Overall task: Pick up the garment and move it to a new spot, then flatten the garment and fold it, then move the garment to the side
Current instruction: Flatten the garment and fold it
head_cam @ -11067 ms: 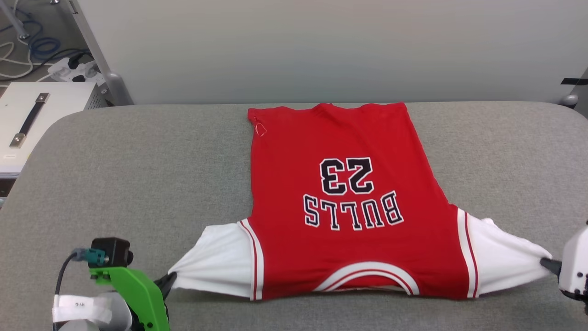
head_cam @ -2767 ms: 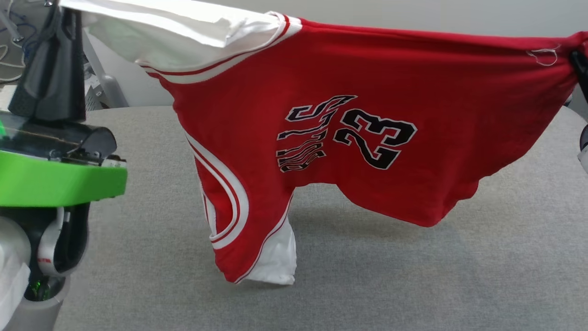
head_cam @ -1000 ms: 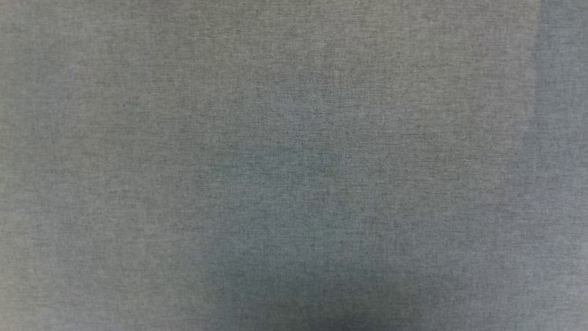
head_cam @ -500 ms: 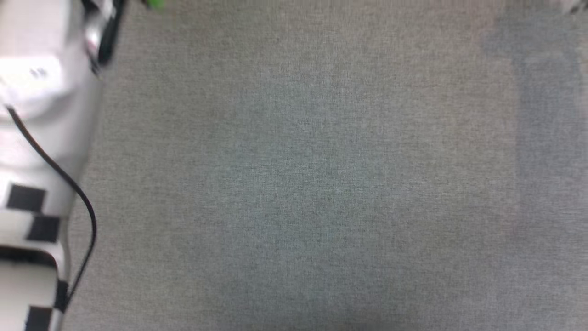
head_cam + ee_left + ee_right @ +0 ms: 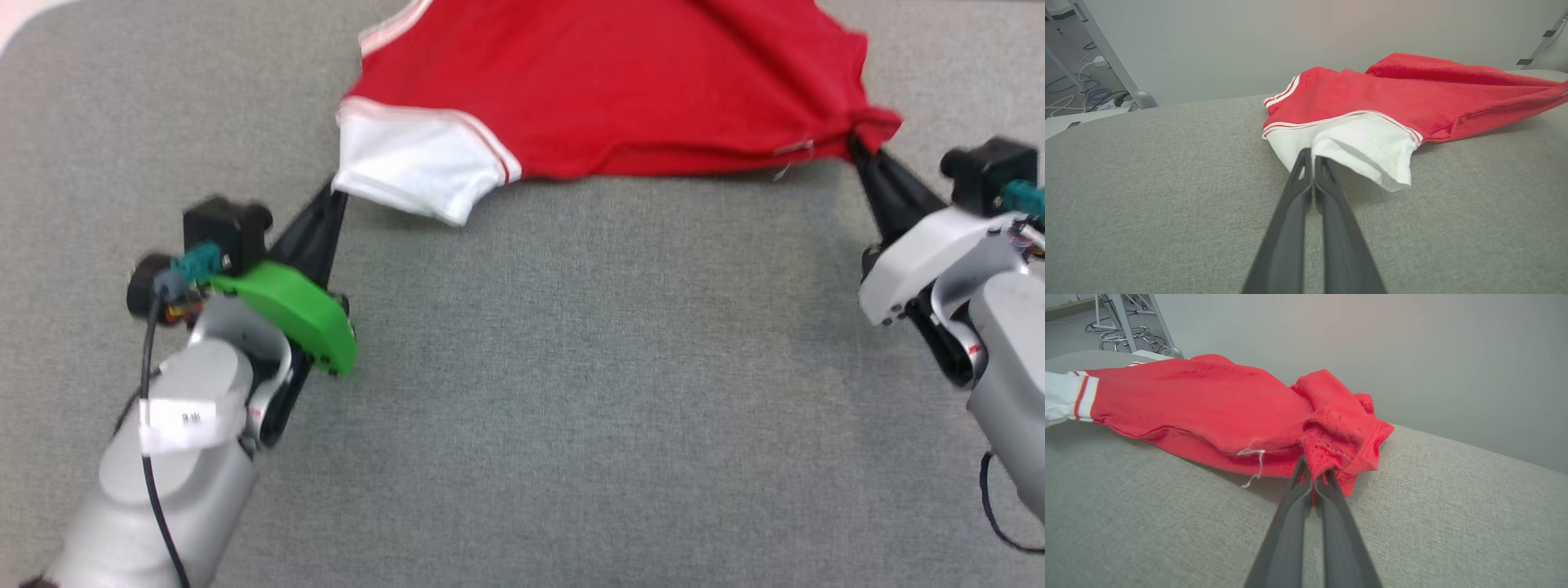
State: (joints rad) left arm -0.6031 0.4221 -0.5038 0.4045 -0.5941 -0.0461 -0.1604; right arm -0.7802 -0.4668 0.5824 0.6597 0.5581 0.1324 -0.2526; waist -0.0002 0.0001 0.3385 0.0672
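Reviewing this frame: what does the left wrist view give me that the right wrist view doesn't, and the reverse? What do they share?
Left wrist view: the left tool shut on the edge of the white sleeve of the red short-sleeved jersey. Right wrist view: the right tool shut on a bunched red corner, with a loose white thread dangling beside it. Shared: the jersey's red body lying rumpled on the grey fabric-covered table, against a pale wall.

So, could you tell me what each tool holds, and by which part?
Both hold the garment: the left tool pinches a white sleeve, the right tool a red hem corner.
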